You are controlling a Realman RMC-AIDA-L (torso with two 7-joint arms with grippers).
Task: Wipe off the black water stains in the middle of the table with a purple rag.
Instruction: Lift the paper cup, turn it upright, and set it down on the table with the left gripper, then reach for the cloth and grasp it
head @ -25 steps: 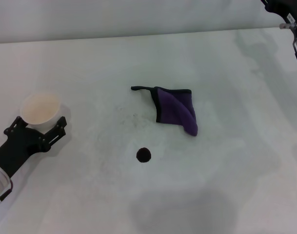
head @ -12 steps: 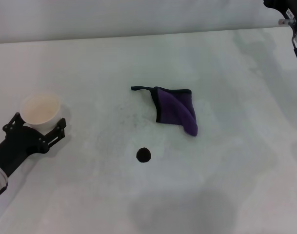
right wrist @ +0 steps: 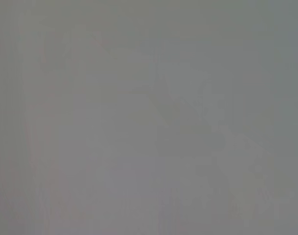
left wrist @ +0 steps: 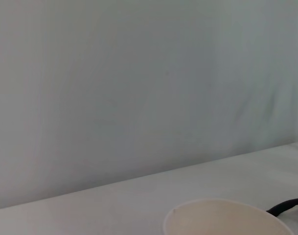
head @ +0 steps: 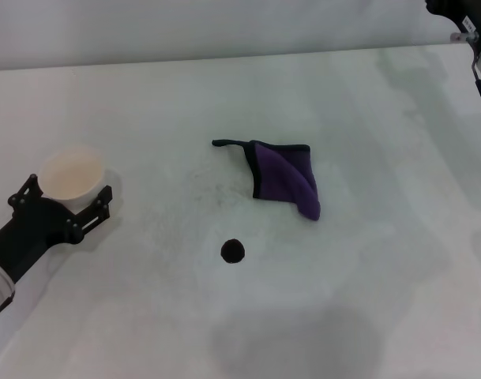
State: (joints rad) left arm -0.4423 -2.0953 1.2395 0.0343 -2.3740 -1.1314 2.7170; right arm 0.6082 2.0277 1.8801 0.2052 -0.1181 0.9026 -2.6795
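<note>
The purple rag (head: 286, 180) lies folded on the white table (head: 382, 276) near the middle, its black loop tail pointing left. The black water stain (head: 233, 251) is a small round blot just in front of the rag, apart from it. My left gripper (head: 66, 192) is at the left side of the table, its black fingers on either side of a pale paper cup (head: 71, 172). Only part of my right arm (head: 477, 35) shows at the far right corner, well away from the rag. The rag's loop tail (left wrist: 286, 206) shows in the left wrist view.
Faint grey speckled smudges (head: 208, 185) mark the table left of the rag. The cup's rim (left wrist: 227, 218) fills the lower edge of the left wrist view, with a plain wall behind. The right wrist view shows only plain grey.
My left gripper and the paper cup have shifted slightly to the right, towards the table's middle. The rag, the stain and the right arm have not moved.
</note>
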